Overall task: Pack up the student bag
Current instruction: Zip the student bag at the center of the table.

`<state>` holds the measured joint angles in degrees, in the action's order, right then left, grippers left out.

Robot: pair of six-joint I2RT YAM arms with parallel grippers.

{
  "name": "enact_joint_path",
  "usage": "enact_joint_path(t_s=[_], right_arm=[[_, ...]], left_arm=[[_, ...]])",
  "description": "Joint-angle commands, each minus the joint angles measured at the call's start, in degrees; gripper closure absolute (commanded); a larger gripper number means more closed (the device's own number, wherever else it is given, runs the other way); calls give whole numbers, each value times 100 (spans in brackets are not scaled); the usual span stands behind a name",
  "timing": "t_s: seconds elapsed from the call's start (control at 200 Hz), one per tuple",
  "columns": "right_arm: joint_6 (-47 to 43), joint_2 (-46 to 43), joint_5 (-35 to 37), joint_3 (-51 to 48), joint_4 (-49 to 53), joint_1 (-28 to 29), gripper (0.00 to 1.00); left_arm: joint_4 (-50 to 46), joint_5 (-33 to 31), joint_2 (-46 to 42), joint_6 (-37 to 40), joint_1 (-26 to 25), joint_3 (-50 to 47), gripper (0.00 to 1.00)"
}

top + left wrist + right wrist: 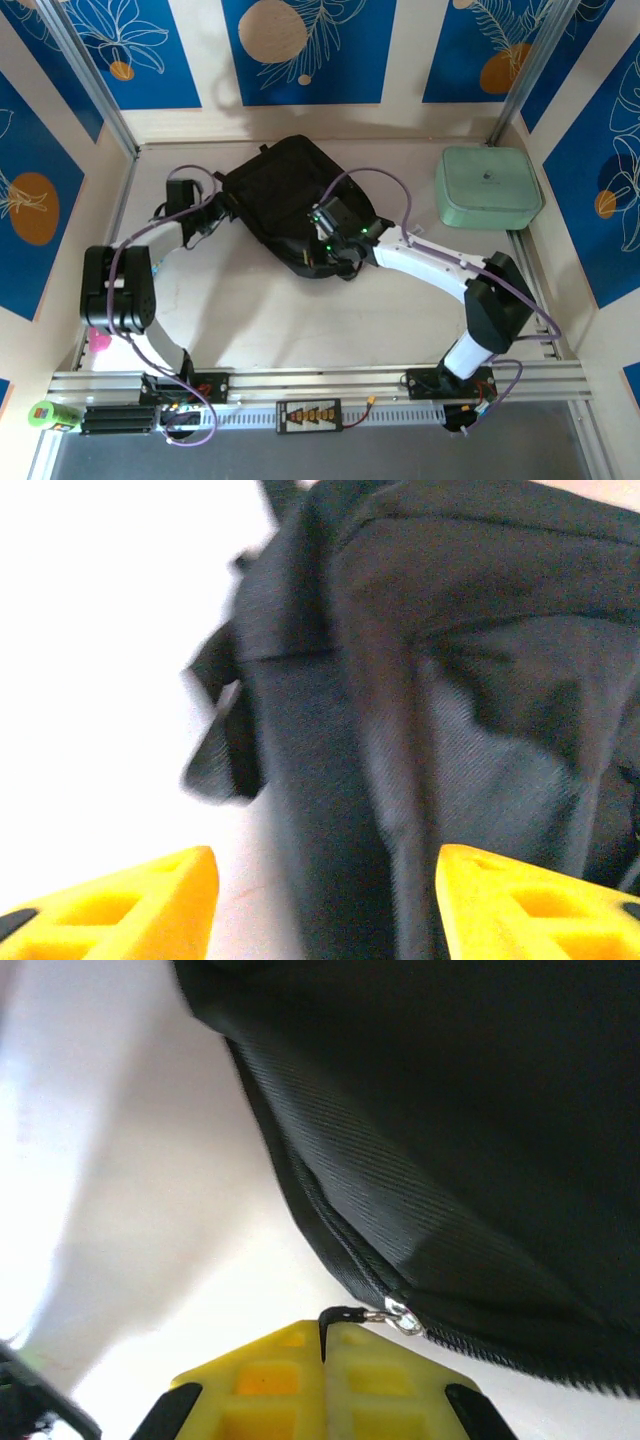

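Blue leaf-print panels (300, 50) lined the back wall, three of them, each with an orange circle. Below sat one pale table (300, 320).

Biggest thing on it was the one student bag (280, 185), a black backpack lying flat toward the far middle of the table, angled a bit, with its lower corner pointing at the near side.

Two arms reached in, one from each side. The left arm (120, 285) bent in toward the bag's left side, and the right arm (440, 265) came across to its near right corner.

One mint-green zip case (487, 187) sat at the far right, well apart from the bag.

Left gripper (213, 213) was right at the bag's left edge. On its wrist cam, the gripper (322, 880) had its two yellow fingers (130, 905) spread wide with nothing in them, and the bag's fabric (450, 680) was straight ahead.

Right gripper (318, 260) was at the bag's near edge. Up close, the gripper (325, 1345) had its fingers pressed together, pinching one black zipper pull cord (340, 1314) hooked to a silver slider (400, 1312) on the bag's zip.

Small stuff: one pink thing (100, 338) at the table's left edge and one green thing (50, 412) off the near left corner. I couldn't tell what either was.
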<state>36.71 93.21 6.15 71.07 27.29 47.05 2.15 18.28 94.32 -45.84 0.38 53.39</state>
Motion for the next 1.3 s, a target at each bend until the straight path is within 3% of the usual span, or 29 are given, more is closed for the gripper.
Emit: enact_joint_path(t_s=[0.0,0.16,0.255,0.41,0.81,1.07,1.295], right_arm=[[-226,298,-836,603,-564,95,100],[-313,902,-1164,1280,-604,155,100],[-305,1171,-1268,1535,-600,205,100],[-233,1355,-1416,1650,-642,277,100],[-251,1404,-1705,1552,-566,389,100],[-477,1341,-1874,1398,-451,486,100],[-447,1069,-1087,1054,24,534,100]], left_arm=[[-579,-217,-635,152,170,-407,32],[-1047,366,-1329,-16,191,-785,27],[-664,946,-1702,-549,136,-1235,27],[44,1354,-2129,-1424,-51,-1817,26],[1536,1613,-1545,-2392,-549,-2071,27],[1689,1518,-1026,-2397,-749,-1809,41],[1134,1209,-840,-1992,-742,-1460,73]])
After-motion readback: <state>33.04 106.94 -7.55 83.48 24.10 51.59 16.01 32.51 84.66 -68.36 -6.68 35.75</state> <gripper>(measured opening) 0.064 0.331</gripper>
